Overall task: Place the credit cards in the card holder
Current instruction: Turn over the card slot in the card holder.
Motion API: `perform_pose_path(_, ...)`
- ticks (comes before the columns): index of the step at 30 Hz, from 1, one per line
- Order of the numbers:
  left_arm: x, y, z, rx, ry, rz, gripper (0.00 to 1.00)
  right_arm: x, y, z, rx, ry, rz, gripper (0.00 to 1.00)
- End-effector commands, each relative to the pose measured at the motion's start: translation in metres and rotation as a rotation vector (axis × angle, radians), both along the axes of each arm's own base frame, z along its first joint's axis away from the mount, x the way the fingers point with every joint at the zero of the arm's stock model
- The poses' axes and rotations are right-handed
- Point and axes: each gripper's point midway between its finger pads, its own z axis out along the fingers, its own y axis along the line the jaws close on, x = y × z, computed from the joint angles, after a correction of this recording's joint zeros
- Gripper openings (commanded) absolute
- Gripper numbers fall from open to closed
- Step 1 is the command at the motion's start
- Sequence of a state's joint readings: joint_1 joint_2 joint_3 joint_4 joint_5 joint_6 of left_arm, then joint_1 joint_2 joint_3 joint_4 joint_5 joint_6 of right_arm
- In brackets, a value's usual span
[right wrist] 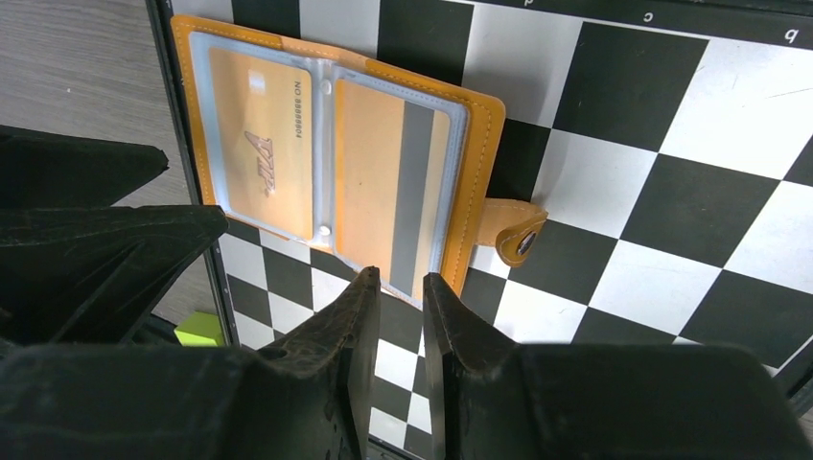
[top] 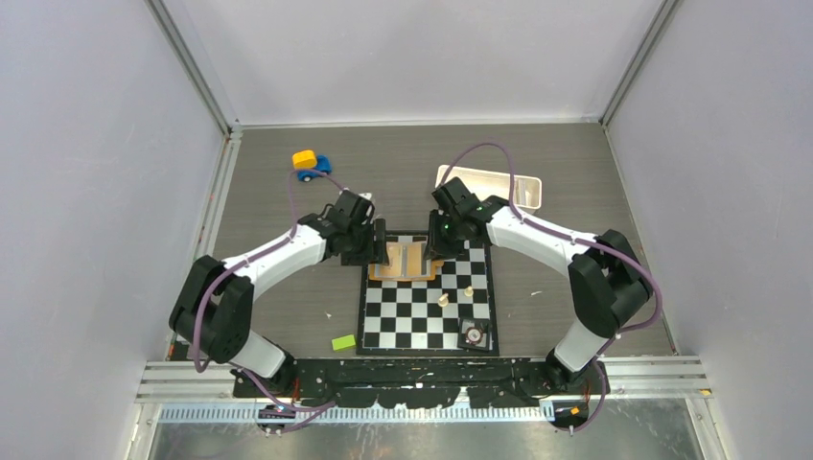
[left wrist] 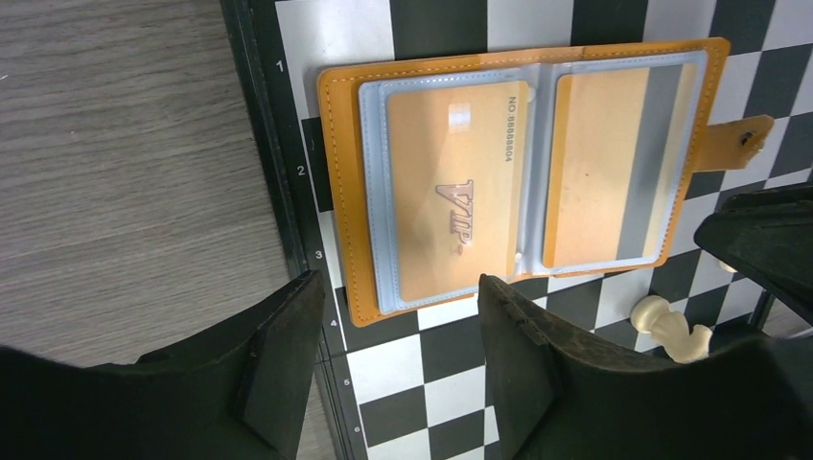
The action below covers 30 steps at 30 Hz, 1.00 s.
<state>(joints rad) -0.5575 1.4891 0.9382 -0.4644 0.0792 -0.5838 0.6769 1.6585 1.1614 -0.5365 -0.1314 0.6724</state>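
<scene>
Ok so starting at the near edge of the table: there's a little green block (top: 343,342) just off the chessboard (top: 383,331) corner and a couple of pale chess pieces (top: 443,300) standing mid-board, none of it part of the job. Further up, on the board's far-left corner, the card holder (left wrist: 340,192) lies open and flat, with its snap tab (left wrist: 743,139) sticking out to the side. Both credit cards (right wrist: 259,144) look to be in its clear sleeves already, the gold VIP card (left wrist: 451,192) in one pocket and the card with the grey stripe (left wrist: 604,172) in the pocket next to it. The left gripper (left wrist: 398,302) hovers at the holder's edge on the VIP side, fingers spread wide with nothing between them. The right gripper (right wrist: 401,287) sits at the edge by the stripe card, fingers nearly together with just a slim gap, and I can't see anything pinched in there either. So my read is the inserting part is basically done and this is the tidy-up stage. Next move imo is either nudging a card fully home if one isn't seated (hard to tell from here), or folding the cover over, which needs one arm pinning the holder so it doesn't skate on the slick board. Way at the back sit a white tray (top: 479,171) and a yellow-and-blue toy (top: 309,163), well apart from everything.
</scene>
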Motion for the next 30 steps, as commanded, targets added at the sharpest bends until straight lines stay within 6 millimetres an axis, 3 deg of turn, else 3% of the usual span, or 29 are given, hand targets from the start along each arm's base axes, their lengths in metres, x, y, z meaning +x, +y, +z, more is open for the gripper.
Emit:
perform_pose_path(1,0.005,0.002,-0.008,0.022,-0.010,-0.013,0.61,0.004,0.004,-0.004,0.011,-0.008,-0.011,0.28)
perform_pose_path(16,0.004,0.001,-0.019,0.030,0.017,-0.020,0.54,0.003,0.006,-0.023,0.000,0.023,-0.010,0.25)
perform_pose_path(30,0.001,-0.002,-0.021,0.010,0.028,-0.033,0.44,0.006,0.018,-0.005,0.081,-0.005,-0.010,0.17)
